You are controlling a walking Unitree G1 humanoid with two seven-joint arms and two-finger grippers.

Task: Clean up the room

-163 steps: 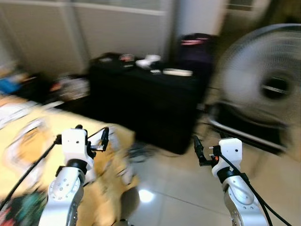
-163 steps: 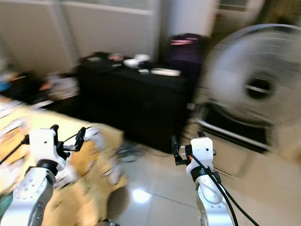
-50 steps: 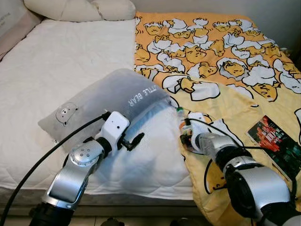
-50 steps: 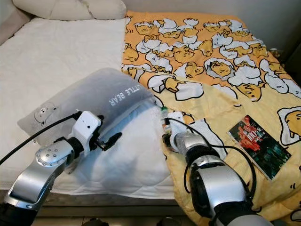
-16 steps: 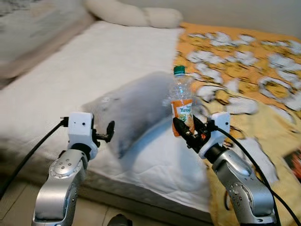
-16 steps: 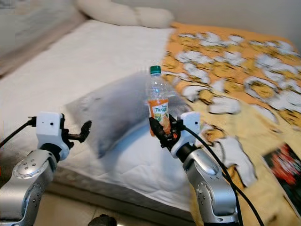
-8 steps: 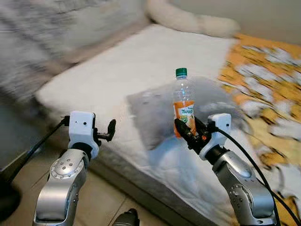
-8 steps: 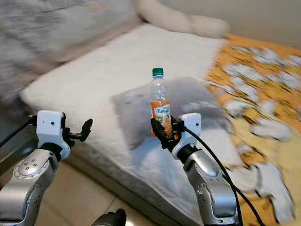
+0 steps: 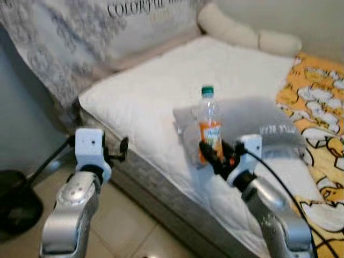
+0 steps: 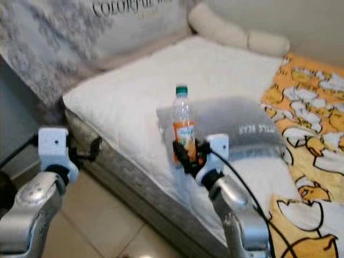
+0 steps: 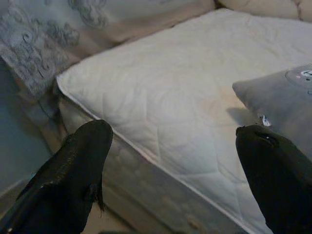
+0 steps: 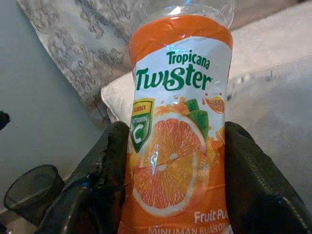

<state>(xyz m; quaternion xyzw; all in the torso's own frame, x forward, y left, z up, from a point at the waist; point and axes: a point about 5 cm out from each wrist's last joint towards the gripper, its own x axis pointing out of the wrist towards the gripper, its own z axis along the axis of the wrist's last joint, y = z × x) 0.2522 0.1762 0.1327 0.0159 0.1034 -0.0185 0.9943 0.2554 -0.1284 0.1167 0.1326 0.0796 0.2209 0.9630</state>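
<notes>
- Above the near edge of the bed [image 9: 145, 91]: right gripper [image 9: 210, 154] holds a bottle [image 9: 209, 124] upright, jaws clamped on its lower half
- Bottle: clear plastic, green cap, orange label reading "Tropicana Twister"; right wrist view shows a finger [image 12: 113, 161] pressed against each side of the label
- Left gripper [image 9: 122, 146]: raised over the floor [image 9: 123, 226] just off the near-left corner of the mattress, nothing in it; left wrist view shows the two fingers [image 11: 73, 165] spread wide apart
- Grey pillow [image 9: 258, 121]: lies on the white mattress directly behind the bottle, white lettering on its right end
- Orange blanket [image 9: 322, 107] with a cartoon print covers the right part of the bed, just beside the pillow
- Long cream pillow [image 9: 247, 35] at the far end of the bed
- Grey patterned cloth [image 9: 70, 37] with lettering hangs along the left side
- Dark round object [image 9: 16, 209] on the floor at far left; cannot tell what it is
</notes>
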